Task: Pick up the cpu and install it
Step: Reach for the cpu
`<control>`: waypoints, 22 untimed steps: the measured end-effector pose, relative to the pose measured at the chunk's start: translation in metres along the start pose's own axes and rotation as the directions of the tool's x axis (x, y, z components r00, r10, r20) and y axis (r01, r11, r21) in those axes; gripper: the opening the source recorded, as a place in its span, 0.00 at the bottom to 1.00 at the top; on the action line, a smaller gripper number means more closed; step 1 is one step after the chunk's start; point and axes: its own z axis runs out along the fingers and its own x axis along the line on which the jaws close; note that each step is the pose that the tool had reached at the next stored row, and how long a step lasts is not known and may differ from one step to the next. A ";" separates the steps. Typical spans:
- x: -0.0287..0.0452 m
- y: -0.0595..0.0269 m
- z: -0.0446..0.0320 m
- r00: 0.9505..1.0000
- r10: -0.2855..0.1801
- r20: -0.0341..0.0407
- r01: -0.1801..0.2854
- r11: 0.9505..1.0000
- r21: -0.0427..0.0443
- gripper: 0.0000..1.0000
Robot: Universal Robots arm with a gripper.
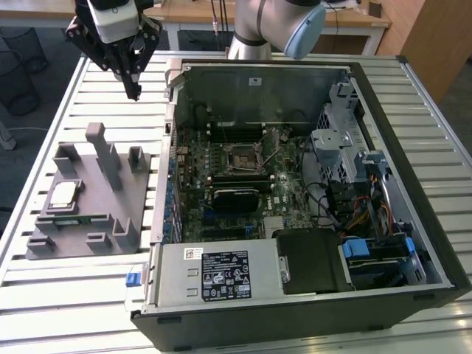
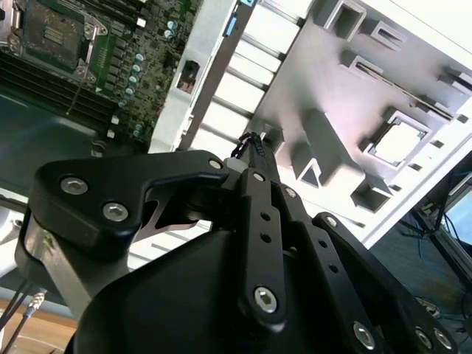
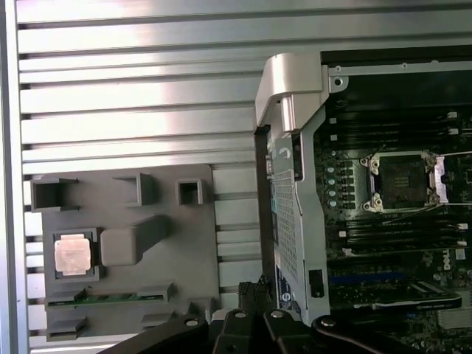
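Note:
The cpu (image 1: 63,195) is a small silvery square lying flat in a pocket of the grey holder (image 1: 110,214) on the slatted table, at the exterior view's left. Both wrist views show the cpu (image 3: 72,254) (image 2: 398,144) too. My gripper (image 1: 135,92) hangs high above the table behind the holder, near the case's back corner, shut and holding nothing. Its fingertips (image 3: 254,291) (image 2: 254,140) meet in both wrist views. The empty processor socket (image 1: 243,156) (image 3: 402,181) (image 2: 51,33) sits mid-motherboard with its frame open.
The open computer case (image 1: 383,88) lies on its side and takes up the exterior view's middle and right, with a power supply (image 1: 221,273) at its front. A green memory stick (image 1: 74,219) (image 3: 110,299) lies in the holder beside the cpu. Upright posts (image 1: 99,147) rise from the holder.

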 end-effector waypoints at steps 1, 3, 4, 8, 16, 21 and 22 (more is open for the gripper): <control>0.0013 -0.0001 0.0000 1.000 0.000 0.000 0.000 1.000 0.000 0.11; 0.0041 -0.0003 0.0000 1.000 0.000 0.000 0.000 1.000 0.000 0.11; 0.0054 -0.0004 0.0000 1.000 0.000 0.000 0.000 1.000 0.000 0.11; 0.0110 -0.0008 0.0001 1.000 0.000 0.000 0.000 1.000 0.000 0.11; 0.0226 -0.0017 0.0001 1.000 0.000 -0.001 0.000 1.000 0.000 0.11; 0.0299 -0.0023 0.0002 1.000 0.000 -0.001 0.000 1.000 0.000 0.11; 0.0313 -0.0024 0.0002 1.000 0.000 -0.001 0.000 1.000 0.000 0.11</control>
